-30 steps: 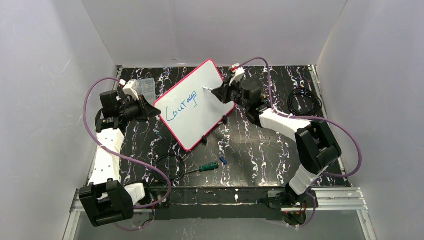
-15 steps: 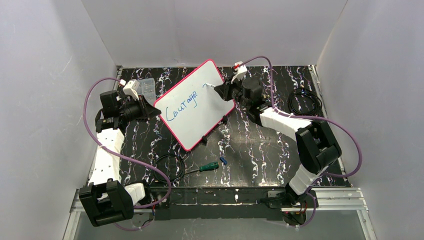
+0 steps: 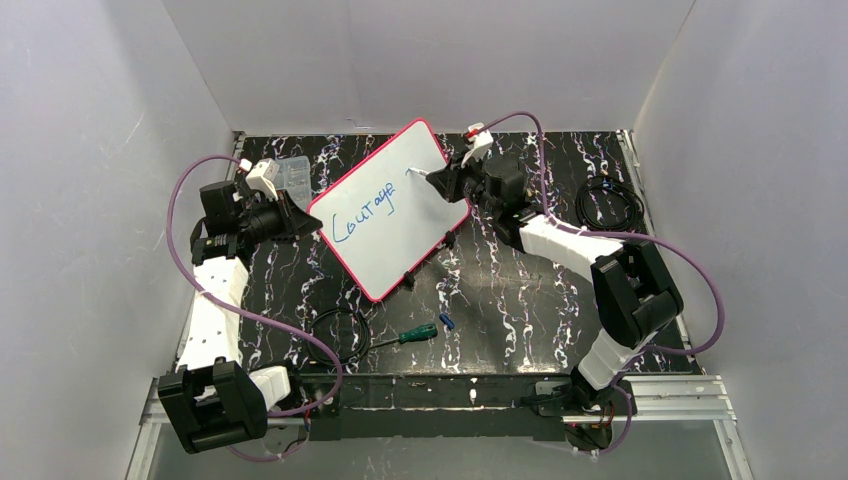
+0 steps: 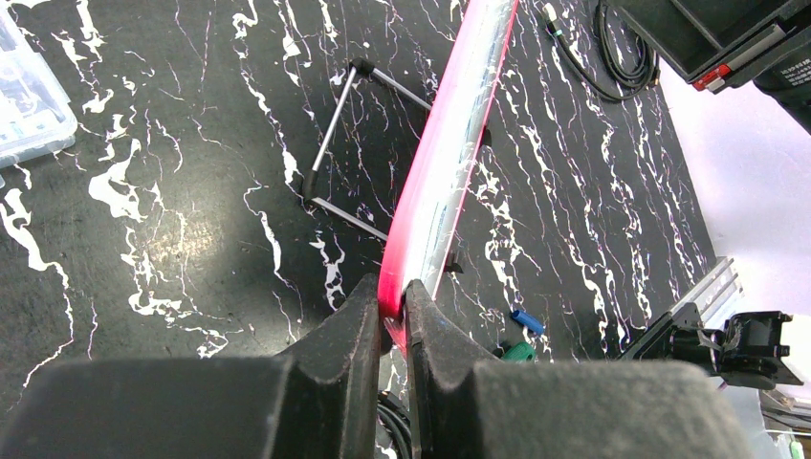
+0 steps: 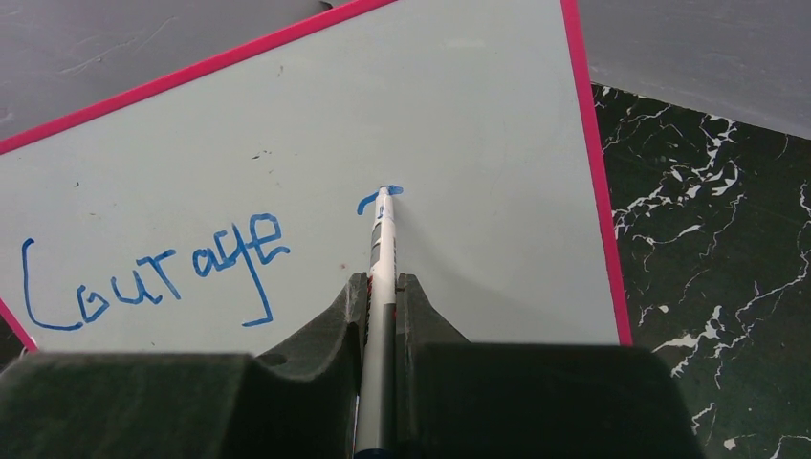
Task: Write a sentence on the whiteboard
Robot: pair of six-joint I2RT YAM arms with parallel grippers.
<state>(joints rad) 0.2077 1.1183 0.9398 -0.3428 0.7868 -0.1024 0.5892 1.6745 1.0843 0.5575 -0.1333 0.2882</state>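
The whiteboard (image 3: 395,215) with a pink-red frame is held tilted above the black marbled table. My left gripper (image 3: 300,215) is shut on its left edge; the left wrist view shows the frame (image 4: 435,182) pinched between the fingers (image 4: 344,335). The sentence (image 3: 365,213) reads "Courage" in blue, also in the right wrist view (image 5: 153,277). My right gripper (image 3: 445,183) is shut on a white marker (image 5: 381,258). The marker tip touches the board at a short new blue stroke (image 5: 379,196) to the right of the word.
A clear plastic compartment box (image 3: 292,172) sits behind the left gripper. A green-handled screwdriver (image 3: 410,335), a small blue cap (image 3: 447,322) and a black cable loop (image 3: 340,335) lie near the front. A coiled black cable (image 3: 608,205) lies at the right.
My right gripper has moved the marker only slightly on the board, beside the word's end, making a new blue stroke. The left arm and board stayed still.
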